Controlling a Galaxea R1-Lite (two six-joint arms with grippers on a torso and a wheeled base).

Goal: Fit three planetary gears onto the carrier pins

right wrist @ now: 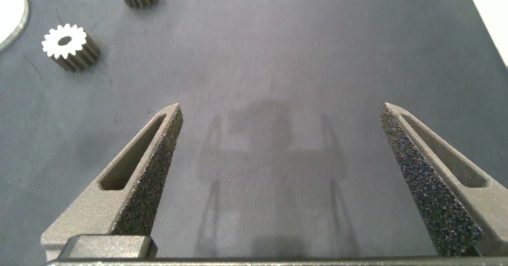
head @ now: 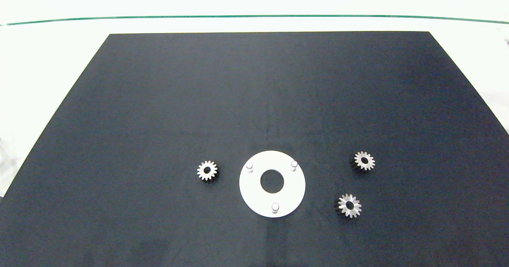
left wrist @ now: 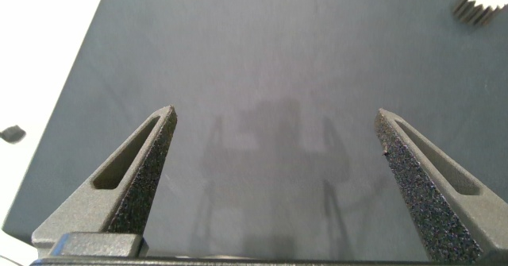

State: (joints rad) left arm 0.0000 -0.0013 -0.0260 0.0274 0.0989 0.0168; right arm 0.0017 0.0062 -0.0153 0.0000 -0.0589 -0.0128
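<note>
The left gripper (left wrist: pixel 276 123) and right gripper (right wrist: pixel 279 119) are hovering over the dark mat (head: pixel 254 100) with fingers spread wide — neither is holding or touching anything. The white disc (head: pixel 254 195) is lying flat with its three carrier pins (head: pixel 275 207) bare, while the planetary gears are resting on the mat around it — one (head: pixel 207 170) on its left, two (head: pixel 364 161) (head: pixel 349 205) well apart on its right. Nothing is standing between gears and pins.

3 planetary gears (head: pixel 207 170) (head: pixel 364 160) (head: pixel 349 205): bright bare metal, shiny teeth. White disc (head: pixel 254 193): flat, smooth, matt; its 3 carrier pins (head: pixel 275 207) whitish-silver, slightly glossy. Black mat (head: pixel 238 100) under the disc: matt, finely grained. Left gripper (left wrist: pixel 276 127) and right gripper (right wrist: pixel 279 123) fingers: grey, rough speckled pads.
</note>
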